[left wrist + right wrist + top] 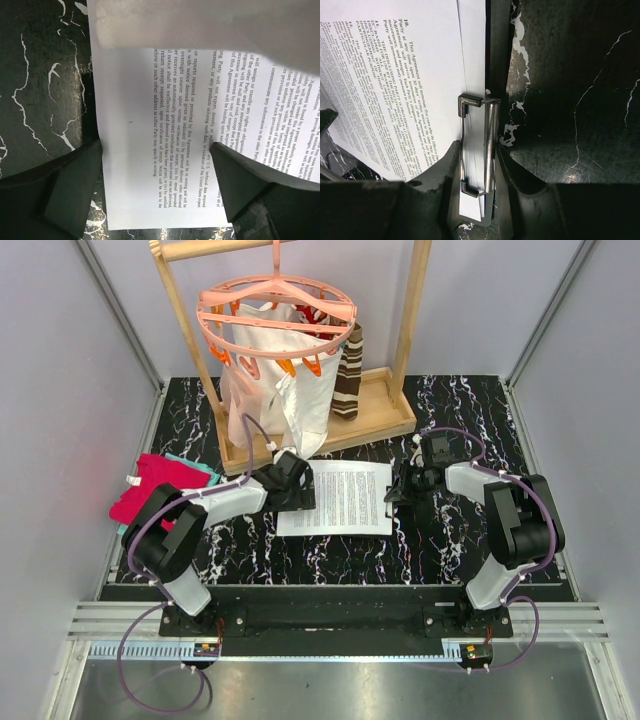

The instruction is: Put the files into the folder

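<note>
The files (335, 497), white sheets of small black print, lie flat in the middle of the black marbled table. My left gripper (292, 486) is at their left edge. In the left wrist view it (156, 150) is open, its fingers (75, 190) wide apart over the printed sheet (150, 165). My right gripper (397, 490) is at the right edge. In the right wrist view it (477, 160) is shut on the metal clip (477, 145) on the black spine of the folder (495, 55), beside the files (395, 75).
A wooden rack (380, 420) stands at the back with a pink clip hanger (275, 315), a white cloth bag (265, 370) and a brown striped cloth (350, 375). Red-and-teal folded cloths (150, 485) lie at the left. Metal frame walls bound the table.
</note>
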`<state>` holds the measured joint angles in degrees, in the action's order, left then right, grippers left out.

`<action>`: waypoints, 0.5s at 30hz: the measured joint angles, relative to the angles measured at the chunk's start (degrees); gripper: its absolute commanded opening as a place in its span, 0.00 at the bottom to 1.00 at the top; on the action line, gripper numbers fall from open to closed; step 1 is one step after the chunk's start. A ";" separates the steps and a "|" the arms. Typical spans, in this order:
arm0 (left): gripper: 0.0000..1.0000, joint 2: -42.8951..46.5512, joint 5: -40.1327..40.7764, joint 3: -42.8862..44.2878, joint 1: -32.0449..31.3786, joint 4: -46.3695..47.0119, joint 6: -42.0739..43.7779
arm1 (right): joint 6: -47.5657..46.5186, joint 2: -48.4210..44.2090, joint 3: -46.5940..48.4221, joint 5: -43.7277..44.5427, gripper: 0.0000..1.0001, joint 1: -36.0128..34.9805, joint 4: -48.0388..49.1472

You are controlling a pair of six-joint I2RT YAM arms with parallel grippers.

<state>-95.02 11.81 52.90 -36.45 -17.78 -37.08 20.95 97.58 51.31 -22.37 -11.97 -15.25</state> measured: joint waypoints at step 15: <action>0.99 -0.46 -4.24 1.75 -0.48 -1.27 6.03 | -2.34 -0.04 1.18 1.84 0.00 -0.02 -3.19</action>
<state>-95.48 7.57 54.65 -36.93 -19.05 -31.05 18.61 97.54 52.49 -20.53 -11.99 -18.44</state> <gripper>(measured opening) 0.987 0.321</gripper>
